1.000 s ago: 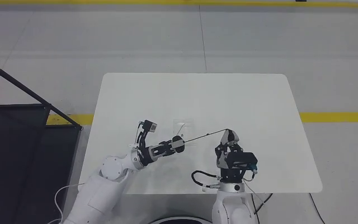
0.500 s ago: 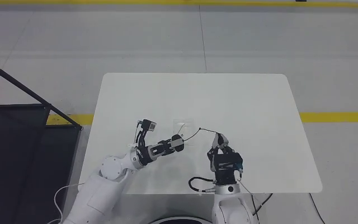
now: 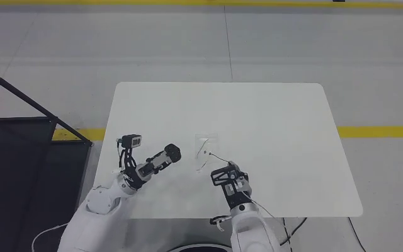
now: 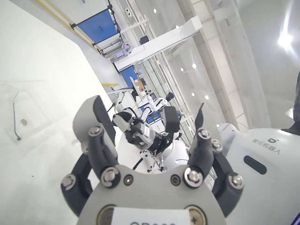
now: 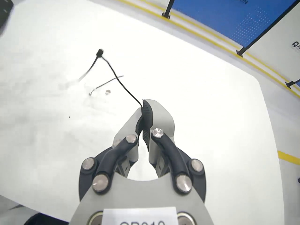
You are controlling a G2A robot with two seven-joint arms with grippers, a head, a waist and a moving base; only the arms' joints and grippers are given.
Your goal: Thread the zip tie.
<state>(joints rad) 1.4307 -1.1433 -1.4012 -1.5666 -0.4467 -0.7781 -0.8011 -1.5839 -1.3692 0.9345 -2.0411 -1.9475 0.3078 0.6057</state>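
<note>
1. The white surface carries everything, and the work sits in its near-middle part.
2. The left pincer hangs over the near-left part of the surface. Its jaws are spread wide with nothing between them, and it is apart from the zip tie.
3. The right pincer is near the front edge, clamped tight on one end of the zip tie.
4. A clear plastic sheet lies flat near the middle.
5. The zip tie is thin, black and gently curved. Its long axis runs diagonally from the right pincer's tips, away and leftward. Its small blocky head is partway along, over the clear plastic.
</note>
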